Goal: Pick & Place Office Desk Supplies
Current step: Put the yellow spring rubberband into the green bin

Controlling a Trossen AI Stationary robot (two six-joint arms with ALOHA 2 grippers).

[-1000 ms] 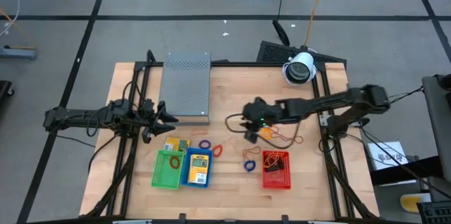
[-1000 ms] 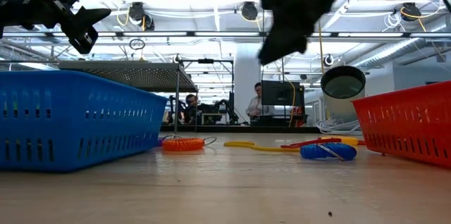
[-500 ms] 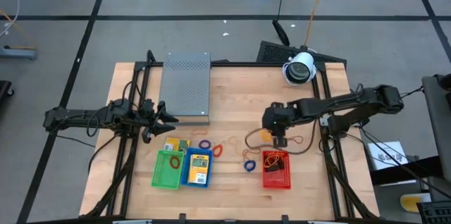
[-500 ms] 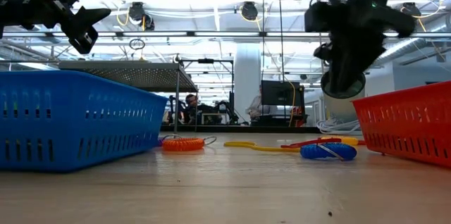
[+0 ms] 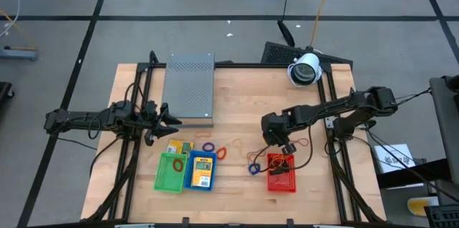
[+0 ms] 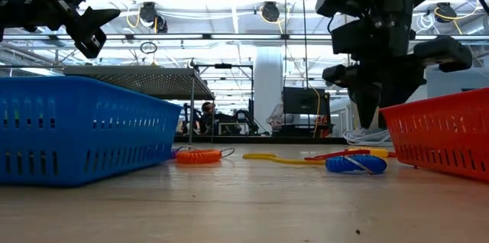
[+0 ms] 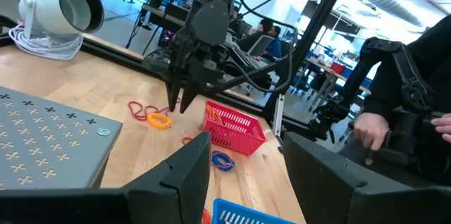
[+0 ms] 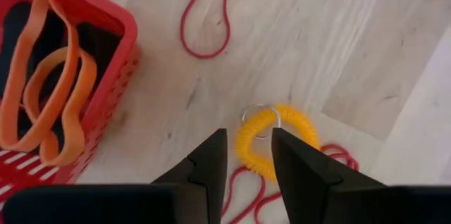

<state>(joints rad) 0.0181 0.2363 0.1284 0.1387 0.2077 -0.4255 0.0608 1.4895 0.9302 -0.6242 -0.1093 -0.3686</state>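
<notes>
My right gripper [image 8: 249, 139] points down, open, with nothing between its fingers. It hangs above a yellow-orange coil loop [image 8: 282, 136] with a metal ring, which lies flat on the wood just beyond the red basket's far edge. Orange rubber bands [image 8: 49, 90] lie in that basket. A thin red band [image 8: 204, 23] lies on the table nearby. A blue loop [image 5: 253, 168], a purple loop [image 5: 209, 146] and an orange-red loop [image 5: 221, 152] also lie loose. Yellow packets [image 5: 179, 148] sit by the green basket. My left gripper [image 5: 166, 117] waits open at the left.
A green basket [image 5: 170, 172] and a blue basket [image 5: 200, 171] stand side by side at the near left. A large grey perforated box [image 5: 190, 88] fills the far left. A white camera [image 5: 305, 69] sits at the far right. Bare wood lies between the baskets.
My right gripper has gone toward the table's right and near edges and come down, from over the table's middle to beside the red basket. It has rolled about its own axis and tipped to point down. The loose loops have stayed in place.
</notes>
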